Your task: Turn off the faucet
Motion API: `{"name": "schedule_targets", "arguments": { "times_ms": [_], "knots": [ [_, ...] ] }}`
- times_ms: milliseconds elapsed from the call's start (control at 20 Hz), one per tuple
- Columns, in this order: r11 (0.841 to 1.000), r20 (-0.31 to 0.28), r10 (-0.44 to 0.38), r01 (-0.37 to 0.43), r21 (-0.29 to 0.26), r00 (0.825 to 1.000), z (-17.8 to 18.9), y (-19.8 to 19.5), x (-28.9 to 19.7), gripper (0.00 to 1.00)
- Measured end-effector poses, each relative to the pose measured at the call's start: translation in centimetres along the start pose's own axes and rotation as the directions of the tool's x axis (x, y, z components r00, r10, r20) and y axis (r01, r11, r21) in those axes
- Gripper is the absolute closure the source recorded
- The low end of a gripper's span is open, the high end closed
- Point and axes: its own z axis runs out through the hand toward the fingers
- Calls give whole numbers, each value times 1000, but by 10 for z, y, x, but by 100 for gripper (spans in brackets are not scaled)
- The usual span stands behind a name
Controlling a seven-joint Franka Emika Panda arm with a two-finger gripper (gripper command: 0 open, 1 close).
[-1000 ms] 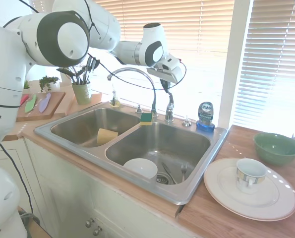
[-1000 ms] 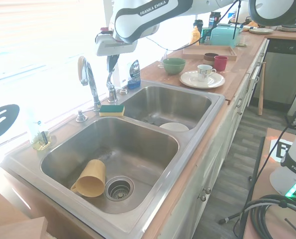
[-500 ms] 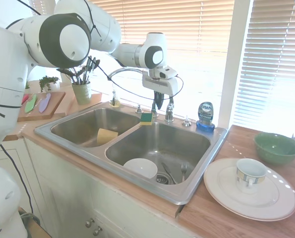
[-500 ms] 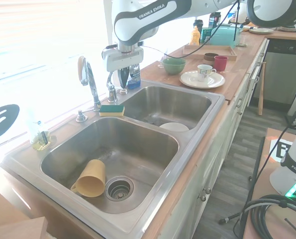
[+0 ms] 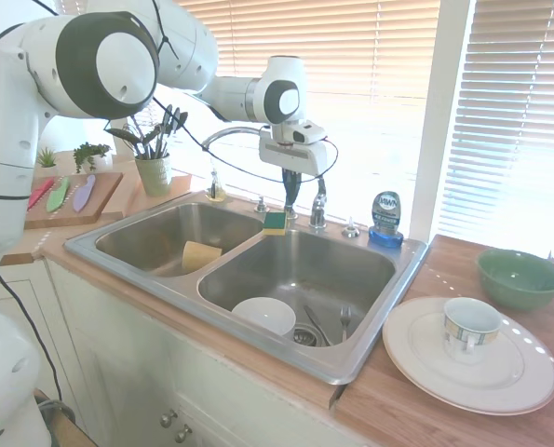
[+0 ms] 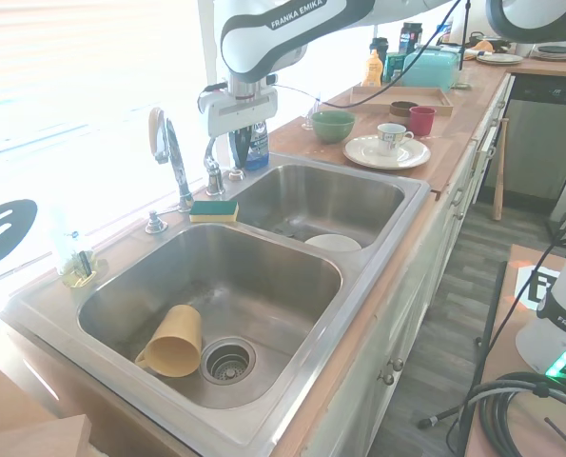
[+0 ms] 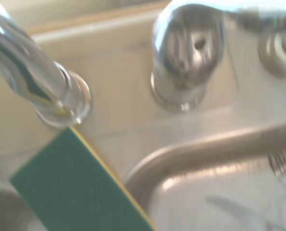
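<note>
Faucet (image 5: 249,140) behind the steel sink (image 5: 155,270) divider: tall arch reaching over the left basin, lever (image 5: 319,200) upright just beside. Gripper (image 5: 292,196) beside lever, finger gap unclear. Wooden kitchen counter (image 5: 416,400), blinds behind.

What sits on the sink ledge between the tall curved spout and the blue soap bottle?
The faucet's short chrome lever handle and a small chrome knob stand between the spout and the soap bottle, clearest in the first exterior view.

along the sink's (image 5: 370,358) back rim the faucet (image 5: 249,136) arch, its lever handle (image 5: 319,200), a green sponge (image 5: 276,222) and a blue soap bottle (image 5: 385,219) crowd the way, while the right basin's back half lies open.
</note>
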Motion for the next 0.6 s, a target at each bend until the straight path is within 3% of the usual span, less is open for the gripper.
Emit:
{"name": "schedule_targets", "arguments": {
  "times_ms": [250,600],
  "knots": [
    [981,-141,10,18,194,990,-25,-14,13,100],
    [970,-182,47,-2,244,982,-37,-35,30,100]
  ]
}}
